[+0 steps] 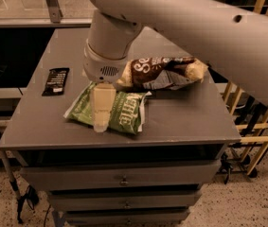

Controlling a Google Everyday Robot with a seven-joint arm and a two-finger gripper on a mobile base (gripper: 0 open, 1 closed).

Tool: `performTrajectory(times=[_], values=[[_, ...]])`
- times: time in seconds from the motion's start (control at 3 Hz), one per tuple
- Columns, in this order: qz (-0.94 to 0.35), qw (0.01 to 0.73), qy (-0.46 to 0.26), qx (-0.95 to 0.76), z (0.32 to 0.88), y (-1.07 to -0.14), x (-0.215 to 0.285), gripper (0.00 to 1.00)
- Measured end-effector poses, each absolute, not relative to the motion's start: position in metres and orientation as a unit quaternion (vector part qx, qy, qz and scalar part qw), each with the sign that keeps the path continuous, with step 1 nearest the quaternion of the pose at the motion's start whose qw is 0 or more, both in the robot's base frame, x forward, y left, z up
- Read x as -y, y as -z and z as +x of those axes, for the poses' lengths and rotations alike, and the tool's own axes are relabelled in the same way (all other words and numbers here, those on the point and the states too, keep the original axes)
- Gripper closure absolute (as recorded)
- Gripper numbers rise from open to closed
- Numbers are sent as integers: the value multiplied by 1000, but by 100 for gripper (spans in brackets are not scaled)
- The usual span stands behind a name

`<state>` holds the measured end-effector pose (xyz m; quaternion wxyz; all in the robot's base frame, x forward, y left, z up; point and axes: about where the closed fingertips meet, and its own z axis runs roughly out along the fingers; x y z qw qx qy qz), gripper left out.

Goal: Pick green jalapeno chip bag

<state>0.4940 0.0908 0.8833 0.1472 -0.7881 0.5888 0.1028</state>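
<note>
The green jalapeno chip bag (pixel 124 113) lies flat near the front edge of the grey cabinet top (pixel 185 117), its white lettering facing up. My gripper (pixel 102 115) hangs from the large white arm and sits over the left half of the bag, its cream finger (pixel 102 105) pointing down toward the front edge. The finger covers part of the bag.
A brown-and-tan snack bag (pixel 164 72) lies just behind the green bag, to the right of my wrist. A small black bar (pixel 56 81) lies at the left. Drawers (pixel 124 179) are below the top. Wooden frames (pixel 254 126) stand to the right.
</note>
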Motion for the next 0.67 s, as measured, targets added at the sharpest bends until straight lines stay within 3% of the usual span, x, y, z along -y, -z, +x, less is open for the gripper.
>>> performTrajectory(times=[0.67], values=[[-765,137,-81,-623,545,-848,-76,0]])
